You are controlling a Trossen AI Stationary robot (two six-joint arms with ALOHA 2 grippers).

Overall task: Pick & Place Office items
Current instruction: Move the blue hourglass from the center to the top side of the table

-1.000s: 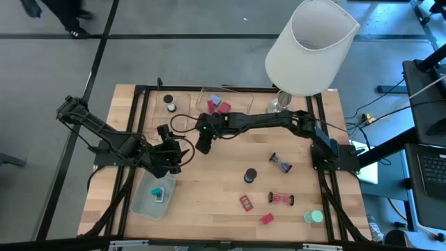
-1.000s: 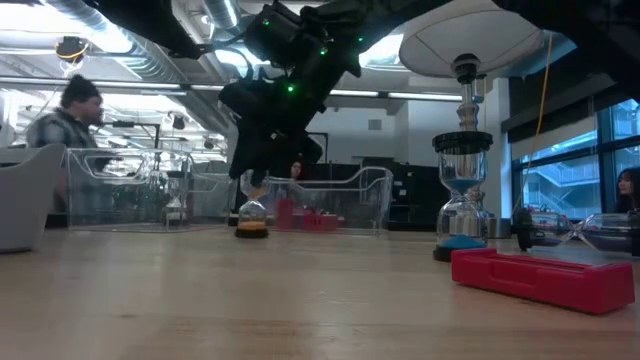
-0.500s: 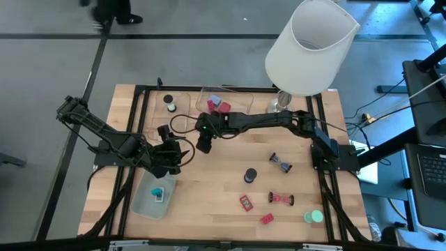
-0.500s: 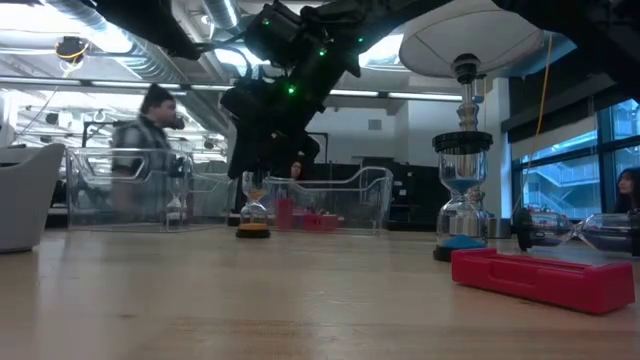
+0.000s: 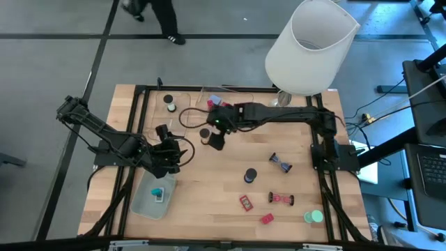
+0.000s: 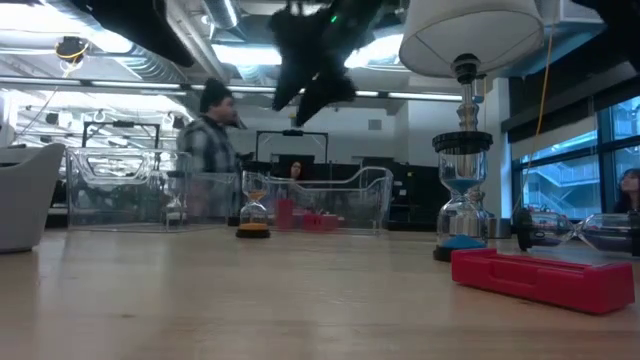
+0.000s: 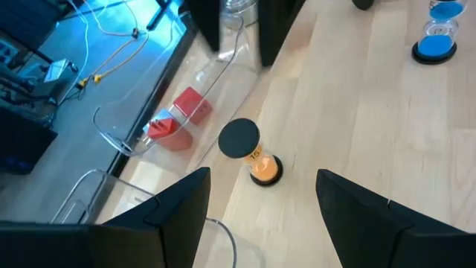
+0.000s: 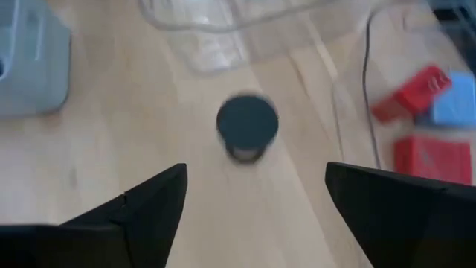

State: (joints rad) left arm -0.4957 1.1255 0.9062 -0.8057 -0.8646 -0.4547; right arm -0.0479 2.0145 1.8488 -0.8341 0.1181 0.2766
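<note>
Where a second ago it sat low around the orange-sand hourglass [image 7: 256, 160], finds the right end effector [image 5: 214, 141] now lifted clear, fingers spread wide with nothing between them. Leaves that hourglass standing upright on the desk [image 5: 209, 202], just beside the clear tray [image 5: 240, 93]. Finds the left end effector [image 5: 171, 155] where it was, near the pale green tray [image 5: 143, 203], fingers also apart and empty.

Counted on the bare wood: four hourglasses, namely the orange one, a blue one [image 6: 460, 200] upright, and two lying on their sides [image 5: 281, 164] [image 5: 281, 199]. Also two red blocks [image 5: 246, 202] [image 5: 267, 218] and one teal round piece [image 5: 315, 217]. Inside the clear tray: two red pieces [image 8: 413, 93] [image 8: 430, 158] and one blue block [image 8: 455, 108]. Inside the green tray: one teal piece [image 5: 159, 194].

Pale plank desk on a black frame, under a big white lamp [image 5: 310, 45]. Beyond it, grey floor and a person [image 6: 212, 140] walking past, farther along than before.
</note>
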